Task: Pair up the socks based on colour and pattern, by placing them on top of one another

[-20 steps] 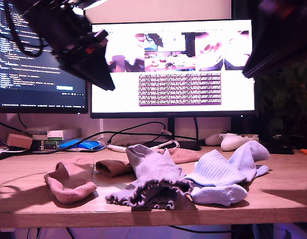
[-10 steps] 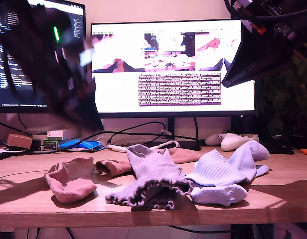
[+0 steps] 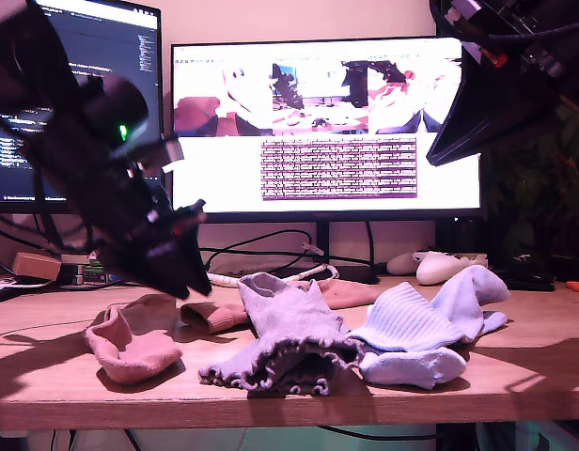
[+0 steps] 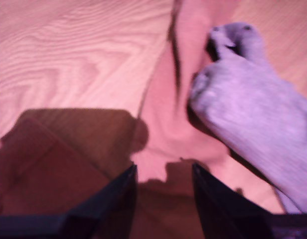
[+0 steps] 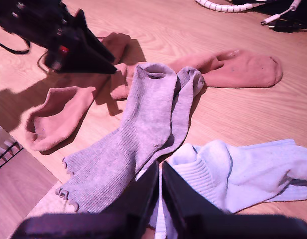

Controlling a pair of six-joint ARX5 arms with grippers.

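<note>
- Exterior view: on the wooden counter (image 3: 515,362) a salmon-pink fabric sock (image 3: 130,343) lies at the view's left. A second salmon-pink sock (image 3: 341,293) stretches farther back behind the pile.
- The grey-lilac socks with frilly ruffled cuffs (image 3: 285,343) lie heaped in the middle. Just to their right, touching them, sit the pale blue-white ribbed socks (image 3: 416,329).
- My first pincer (image 3: 191,277), dark and pointed, hangs low over the left pink sock, near the folded pink part beside the lilac heap. My second pincer (image 3: 445,150) hangs high at the view's upper right, well above the counter.
- First wrist view: my first pincer (image 4: 163,177) stands open with a clear gap between its dark fingers (image 4: 121,191), holding nothing. Pink sock fabric (image 4: 163,124) lies beyond the gap, with a grey-lilac sock (image 4: 253,114) beside it and partly over it.
- Second wrist view: my second pincer (image 5: 160,174) is nearly closed, only a thin slit between its fingers (image 5: 143,191), gripping nothing. Below it lie the lilac socks (image 5: 138,134), the blue-white socks (image 5: 243,172), both pink socks (image 5: 64,112) and the first pincer (image 5: 106,69).
</note>
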